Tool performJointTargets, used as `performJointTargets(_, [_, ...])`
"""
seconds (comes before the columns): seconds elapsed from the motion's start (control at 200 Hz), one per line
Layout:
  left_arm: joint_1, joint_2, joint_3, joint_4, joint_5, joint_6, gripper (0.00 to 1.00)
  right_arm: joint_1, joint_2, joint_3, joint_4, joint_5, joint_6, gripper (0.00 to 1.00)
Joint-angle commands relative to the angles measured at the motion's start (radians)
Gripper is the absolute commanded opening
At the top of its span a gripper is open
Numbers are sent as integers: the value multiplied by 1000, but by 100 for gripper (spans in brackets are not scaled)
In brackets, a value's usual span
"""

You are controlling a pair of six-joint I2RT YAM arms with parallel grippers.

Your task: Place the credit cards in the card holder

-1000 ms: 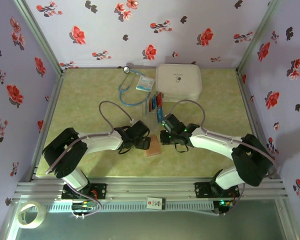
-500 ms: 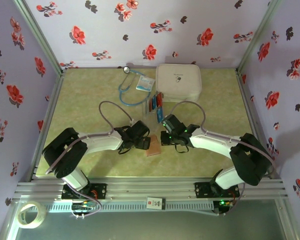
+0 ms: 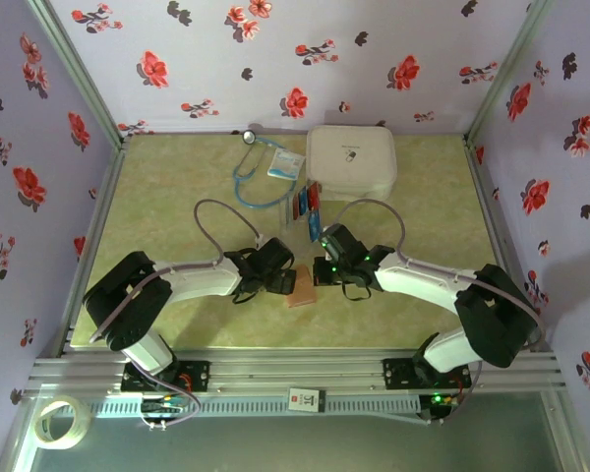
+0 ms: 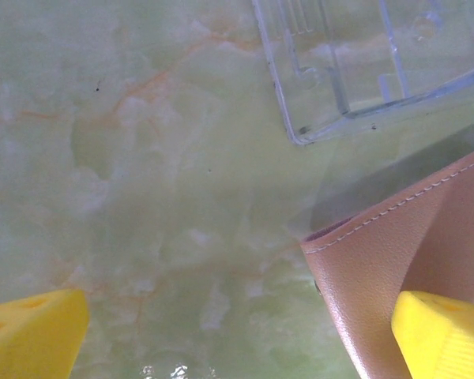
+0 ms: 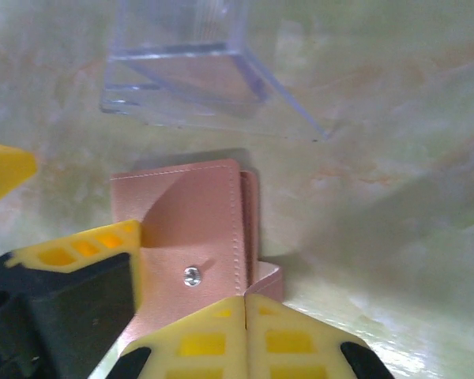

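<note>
while the left arm braces the pouch, the right meets its near edge

because a flat pouch slides when nudged, the left gripper stands spread wide. one yellow fingertip sits over the tan leather card holder and the other hangs out above the green marbled table. that reads as a brace, meant to pin the leather while it is worked open, though actual contact is hard to confirm.

the card holder lies flat near the front of the table, between the two grippers, with its snap stud facing up. the right gripper has its pads pressed together right at the pouch's near corner, just beside that stud. whether a lip of leather is caught between them i cannot tell. the likely aim is to lift a flap so a slot opens.

just beyond the pouch lies the clear plastic tray. the credit cards, blue and red-orange, are lined up in it within reach of either arm. no card shows in either gripper or in the holder, so the loading appears not yet begun.

farther back lie a teal stethoscope, a white-and-blue packet and a large white rounded case. all three are well apart from the work and seem to play no part in it.
</note>
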Motion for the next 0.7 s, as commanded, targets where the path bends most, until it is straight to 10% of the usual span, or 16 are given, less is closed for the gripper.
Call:
performJointTargets(0.0, [-5,20,-43,-66,-39,-7,100,-3,0,10,42,-58,35,0])
performJointTargets(0.695, [-5,-2,-70,-46,-37,-26,100,54,195,33,152,-64,75,0])
